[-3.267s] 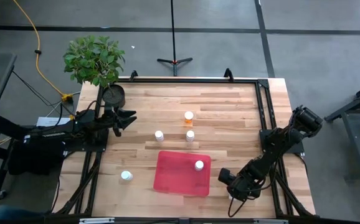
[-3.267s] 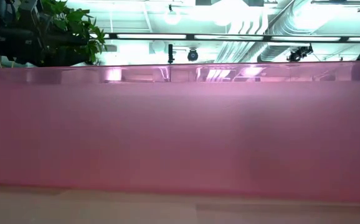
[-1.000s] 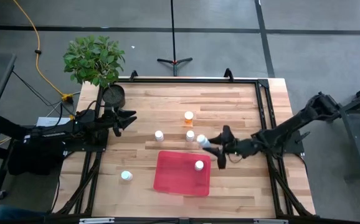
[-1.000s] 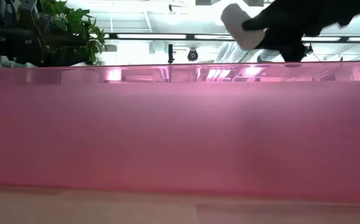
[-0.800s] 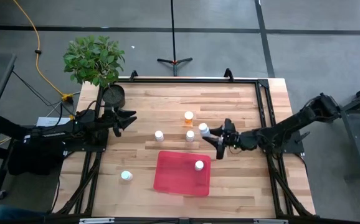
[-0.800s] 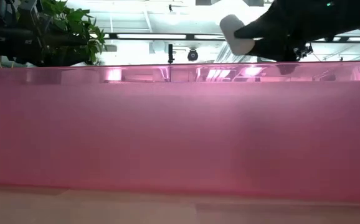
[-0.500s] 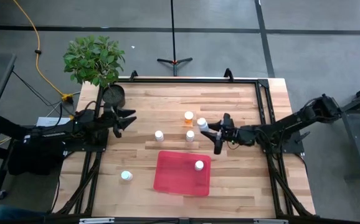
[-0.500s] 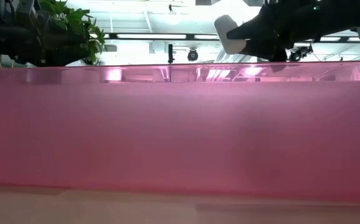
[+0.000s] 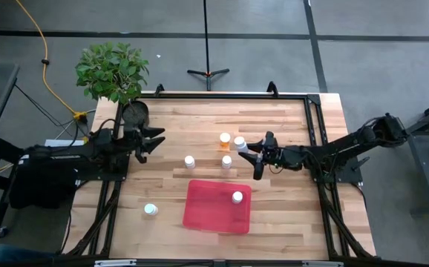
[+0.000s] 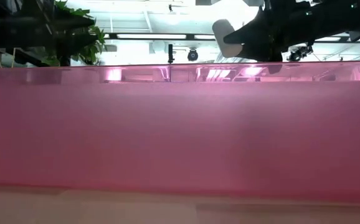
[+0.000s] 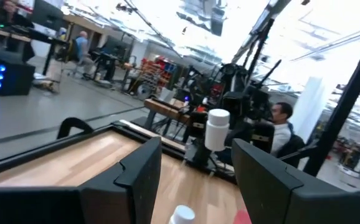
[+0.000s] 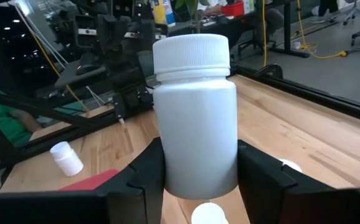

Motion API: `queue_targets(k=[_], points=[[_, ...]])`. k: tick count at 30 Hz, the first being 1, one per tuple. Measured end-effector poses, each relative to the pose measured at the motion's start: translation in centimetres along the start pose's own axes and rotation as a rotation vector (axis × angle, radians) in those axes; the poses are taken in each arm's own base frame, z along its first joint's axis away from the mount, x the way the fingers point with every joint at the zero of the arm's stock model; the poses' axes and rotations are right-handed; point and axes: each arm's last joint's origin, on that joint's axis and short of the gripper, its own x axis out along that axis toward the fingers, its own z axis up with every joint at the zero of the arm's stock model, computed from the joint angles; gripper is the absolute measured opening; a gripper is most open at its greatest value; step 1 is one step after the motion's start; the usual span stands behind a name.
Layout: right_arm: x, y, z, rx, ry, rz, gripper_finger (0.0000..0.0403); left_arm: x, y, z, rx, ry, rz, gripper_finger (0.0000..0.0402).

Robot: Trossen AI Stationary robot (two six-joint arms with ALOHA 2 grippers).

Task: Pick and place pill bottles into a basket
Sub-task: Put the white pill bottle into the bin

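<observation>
Bottle (image 9: 240,143) in your right claw (image 9: 249,149), clamped on it, has drifted away from the basket (image 9: 214,211), toward the orange one (image 9: 224,139). Left claw (image 9: 152,141) waits open by the tabletop (image 9: 289,119) edge; one bottle binned.

The high view looks straight down from well above, taking in the whole wooden table (image 9: 274,119) and floor on every side. The low view sits at table-top height pressed close to the red basket (image 10: 180,134), whose translucent wall fills most of that picture, leaving only a strip of ceiling lights above. The left wrist view faces level across the table from its left side, toward the room beyond. The right wrist view looks the opposite way, very near a white pill bottle (image 12: 194,115). That same bottle appears in the high view (image 9: 240,143), the low view (image 10: 223,30) and the left wrist view (image 11: 217,129).
</observation>
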Motion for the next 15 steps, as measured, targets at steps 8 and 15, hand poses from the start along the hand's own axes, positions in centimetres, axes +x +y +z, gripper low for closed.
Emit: queue_targets(k=[8,15], points=[[0.0,0.0,0.2,0.014,-0.017,0.004,0.0152,2.8,-0.4,0.3,0.003,0.05,-0.01,0.023],[0.0,0.0,0.2,0.014,-0.019,-0.003,0.0152,6.8,-1.4,1.5,0.041,0.129,-0.033,0.023]])
